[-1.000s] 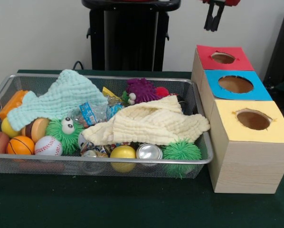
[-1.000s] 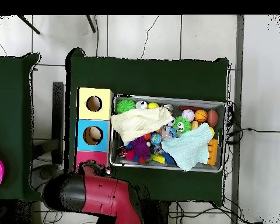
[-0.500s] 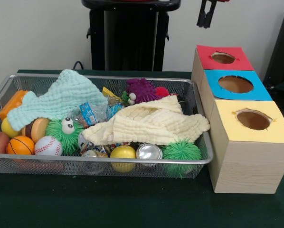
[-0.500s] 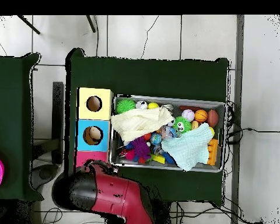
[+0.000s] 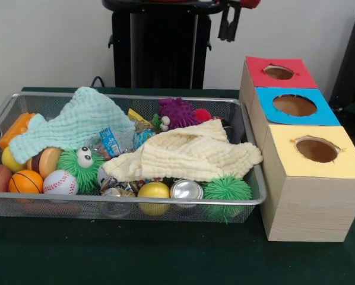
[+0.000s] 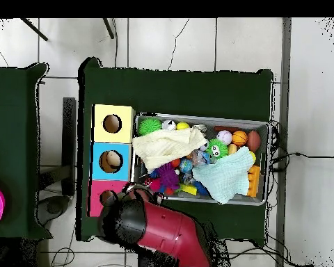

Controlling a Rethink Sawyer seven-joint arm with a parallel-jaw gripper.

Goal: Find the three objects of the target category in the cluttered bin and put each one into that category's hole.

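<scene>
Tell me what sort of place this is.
Likely a robotics lab set up for a sorting test: a wire bin crammed with toys and cloths, three wooden boxes with colour-coded holes, and a red robot arm over a cloth-covered table.

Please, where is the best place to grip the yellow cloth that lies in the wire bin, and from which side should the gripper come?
Probably from straight above, pinching the raised fold along the middle of the yellow cloth. It lies crumpled and draped over other toys, so the ridge stands up, while its edges lie flat against the wire bin rim. The gripper hangs high above the bin's far side.
</scene>
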